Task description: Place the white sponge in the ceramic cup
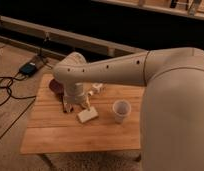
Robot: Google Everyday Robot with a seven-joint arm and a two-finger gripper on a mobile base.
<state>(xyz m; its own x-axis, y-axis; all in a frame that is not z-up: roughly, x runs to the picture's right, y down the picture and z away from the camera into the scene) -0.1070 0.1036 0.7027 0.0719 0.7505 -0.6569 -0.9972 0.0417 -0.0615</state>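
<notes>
Shows pale arm (110, 72) stretched leftward over wooden table (55, 135), wrist turned straight down. Sets gripper (78, 106) low above the boards, fingers apart, holding nothing. Locates ceramic cup (121, 111) upright at right, white sponge (87, 115) flat between, just beside gripper.

white sponge (87, 115) lies mid-table (55, 137). ceramic cup (121, 110) stands right of it, apart. gripper (78, 105) sits just behind-left of the sponge. bowl (55, 87) is at back left, partly behind the arm.
</notes>
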